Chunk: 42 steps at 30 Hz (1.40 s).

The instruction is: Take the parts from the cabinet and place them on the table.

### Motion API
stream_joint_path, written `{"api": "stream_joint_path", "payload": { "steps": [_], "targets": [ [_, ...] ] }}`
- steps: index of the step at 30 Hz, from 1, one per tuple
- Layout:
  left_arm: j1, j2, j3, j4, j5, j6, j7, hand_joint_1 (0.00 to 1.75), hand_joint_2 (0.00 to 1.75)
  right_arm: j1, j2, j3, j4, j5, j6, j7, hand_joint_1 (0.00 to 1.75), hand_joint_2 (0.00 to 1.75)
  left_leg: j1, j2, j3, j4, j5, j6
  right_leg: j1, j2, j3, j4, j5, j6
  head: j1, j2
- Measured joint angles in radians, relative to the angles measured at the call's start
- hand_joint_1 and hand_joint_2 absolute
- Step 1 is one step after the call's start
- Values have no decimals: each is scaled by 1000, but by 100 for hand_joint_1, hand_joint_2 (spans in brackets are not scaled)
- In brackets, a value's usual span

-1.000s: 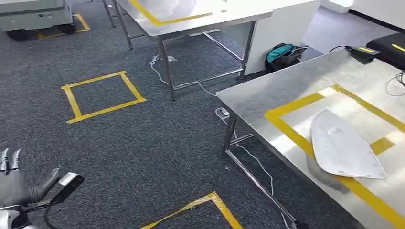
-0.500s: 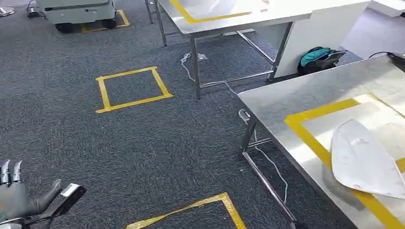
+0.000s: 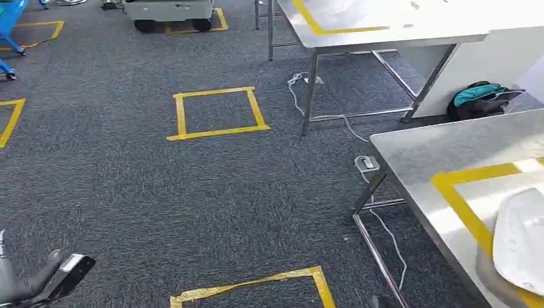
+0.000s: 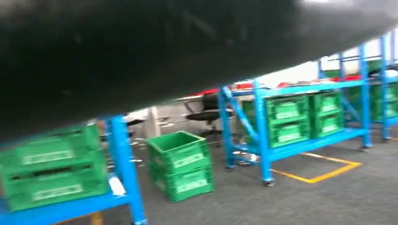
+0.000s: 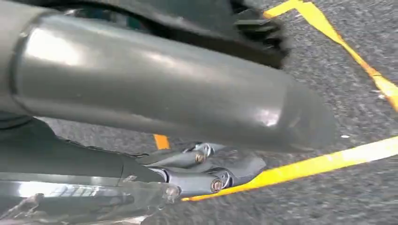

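Head view looks down on grey carpet (image 3: 192, 192) marked with yellow tape squares (image 3: 217, 113), and at about four o'clock a steel desk (image 3: 423, 151) carries a white curved part (image 3: 523, 240) lying flat inside a yellow taped outline (image 3: 459, 199), a placing that suggests the outline marks where parts are meant to go. The part is cut off by the frame's edge, so its full shape cannot be made out. At about eight o'clock the left hand (image 3: 22, 282) hangs low beside the body with nothing in it; its thumb stands away from the palm, though most of its fingers are out of frame, so I judge them apart rather than see it plainly. A second steel desk (image 3: 385, 32) with its own tape stands at about one o'clock, a teal bag (image 3: 481, 96) on the floor beyond, and a wheeled grey unit (image 3: 168, 11) at eleven. The left wrist view looks across at blue racks (image 4: 258, 126) loaded with green crates (image 4: 180, 164), blurred, with a dark mass covering its upper half. The right wrist view shows the right hand (image 5: 197, 171) close up, hanging over tape on the carpet; its dark fingers look folded in, but blur and the grey cover hide too much to tell whether they are together or apart. No cabinet can be picked out with certainty.
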Motion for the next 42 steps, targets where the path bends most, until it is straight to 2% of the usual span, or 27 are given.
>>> {"api": "stream_joint_path", "payload": {
  "steps": [1, 2, 3, 6, 7, 8, 9, 11, 12, 13, 15, 16, 17, 18, 22, 24, 26, 28, 29, 31, 32, 33, 37, 38, 39, 40, 42],
  "targets": [
    [-6, -2, 9, 4, 0, 0, -7, 0, 0, -2, 0, 0, 0, 0, 0, -3, 0, 0, 2, -11, -1, 3, 0, -6, -7, 25, 44, -87, 39, 5, 0, 0],
    [-11, -2, 17, 6, 2, 0, -8, 0, 0, -5, 4, 0, 0, 0, 0, -4, 0, 0, -2, -20, -6, 7, 0, -17, -15, 86, 62, -125, 21, 16, 2, 0],
    [-15, -1, 26, 8, 3, 0, -11, 0, 0, -7, 8, 0, 0, -1, 0, -5, 0, 0, -2, -29, -12, 13, 0, -21, -15, 71, 64, -129, 29, -1, 0, 0],
    [-15, -4, 41, 16, 4, 0, -14, 0, 0, -7, 8, -1, 0, -2, 0, -6, 0, 0, 5, -53, -20, 0, 17, -40, -6, 43, 63, -126, 37, -22, -3, 0],
    [-15, -5, 47, 19, 5, 0, -14, 0, 0, -9, 11, -1, 0, -2, 0, -6, 0, 0, 7, -43, -22, 5, 13, -42, -9, 29, 62, -131, 42, -32, -3, 0],
    [-16, -6, 50, 22, 5, 0, -14, 0, 0, -10, 11, -2, 0, -2, 0, -7, 0, 0, 0, 15, -35, 33, -13, -43, -6, 21, 62, -132, 44, -38, -7, 0],
    [-24, -6, 51, 23, 6, 0, -14, 0, 0, -9, 11, -2, 0, 0, 0, -7, 0, 0, 0, 46, -66, 98, -55, -45, -2, 8, 60, -133, 45, -46, -14, 0],
    [-32, -8, 51, 29, 6, 0, -14, 0, 0, -5, 11, -2, 0, 0, 0, -7, 0, 0, 1, 66, -140, 260, -129, -48, 4, -25, 56, -132, 44, -50, -13, 0],
    [-32, -10, 52, 33, 6, 0, -18, 0, 0, -5, 11, -2, 0, 0, -1, -8, 0, 0, 1, 69, -161, 308, -143, -48, 6, -38, 54, -132, 44, -51, -14, 0],
    [-32, -10, 54, 38, 6, 0, -21, 0, 0, -6, 11, -2, 0, 1, -1, -9, 0, 0, 1, 70, -160, 312, -135, -47, 7, -50, 53, -132, 44, -51, -14, 0],
    [-36, -12, 63, 49, 6, 3, -34, 0, 0, -9, 11, -2, 0, 8, -4, -10, 0, 0, 0, 75, -91, 196, -65, -44, 7, -76, 54, -132, 44, -50, -14, 0],
    [-40, -13, 71, 59, 9, 8, -43, 0, 0, -11, 11, -2, 0, 14, -7, -9, 0, 0, 0, 91, -41, 109, -29, -41, 7, -85, 56, -132, 43, -48, -14, 0],
    [-47, -14, 77, 73, 15, 17, -53, 0, 0, -13, 11, -1, -1, 16, -9, -6, 0, 0, -1, 131, 2, 36, -13, -39, 8, -94, 59, -132, 41, -46, -14, 0],
    [-61, -15, 82, 93, 26, 31, -63, 0, 0, -14, 11, -2, -1, 18, -16, -5, 0, 0, -11, 148, 9, 9, -22, -37, 17, -102, 56, -126, 35, -36, -16, 0],
    [-98, -22, 132, 220, 134, 97, -142, 0, 0, -23, 11, 0, -4, 33, -29, -1, 0, 0, -15, 105, 6, 2, -14, -14, 9, -133, 68, -136, 33, -15, -15, 0],
    [-129, -30, 167, 306, 141, 103, -172, 0, 0, -27, 11, 0, -6, 40, -29, -8, 0, 0, -7, 89, 7, 0, -10, -3, 5, -49, 37, -74, -8, -7, -8, 0],
    [-155, -34, 197, 384, 135, 105, -180, 0, 0, -23, 8, 0, -6, 43, -29, -9, 0, 0, -6, 68, 5, 0, -9, 5, 5, -18, -39, 91, -84, -3, -5, 0],
    [-158, -38, 213, 433, 134, 105, -182, 0, 0, -20, 7, 0, -6, 45, -29, -9, 0, 0, -7, 43, 5, 1, -9, 5, 5, -14, -87, 174, -98, -2, -5, 0],
    [-160, -39, 220, 450, 134, 105, -182, 0, 0, -19, 7, 0, -6, 46, -29, -9, 0, 0, -6, 32, 5, 2, -9, 5, 5, -13, -80, 150, -73, -4, -5, 0],
    [-165, -42, 228, 479, 134, 105, -182, 0, 0, -20, 6, 0, -6, 46, -29, -9, 0, 0, -4, 3, 9, 2, -9, 3, 3, -1, -5, -15, 26, -9, -5, 0],
    [-169, -43, 230, 490, 132, 105, -182, 0, 0, -21, 4, 0, -6, 47, -29, -10, 0, 0, -3, -9, 9, 3, -9, -2, 0, 35, 37, -102, 61, -8, -5, 0],
    [-176, -42, 234, 507, 127, 105, -182, 0, 0, -22, 4, 0, -6, 47, -29, -10, 0, 0, -8, -17, 4, 6, -9, -8, -4, 71, 49, -129, 42, -9, -5, 0],
    [-203, -20, 289, 624, 144, 106, -209, 0, 0, -23, 1, 2, -6, 52, -39, -8, 0, 0, 3, -55, -6, -1, 4, -35, 3, 39, 57, -137, 50, -25, -6, 0],
    [-204, -17, 303, 640, 144, 106, -218, 0, 0, -24, 0, 2, -6, 53, -39, -9, 0, 0, 5, -35, -8, 4, -3, -37, -2, 28, 60, -144, 56, -34, -7, 0],
    [-212, -11, 322, 666, 144, 107, -230, 0, 0, -24, -2, 3, -6, 58, -36, -13, 0, 0, -1, 30, -25, 40, -30, -41, 1, 19, 61, -147, 57, -42, -12, 0],
    [-224, -8, 336, 687, 145, 107, -236, 0, 0, -20, -5, 6, -6, 63, -29, -15, 0, 0, 0, 54, -56, 103, -67, -45, 3, 6, 60, -147, 57, -46, -15, 0],
    [-244, -3, 359, 727, 150, 107, -254, 0, 0, -13, -14, 8, -6, 69, -18, -16, 0, 0, 1, 68, -133, 262, -135, -50, 6, -26, 59, -147, 54, -50, -14, 0]
  ]
}}
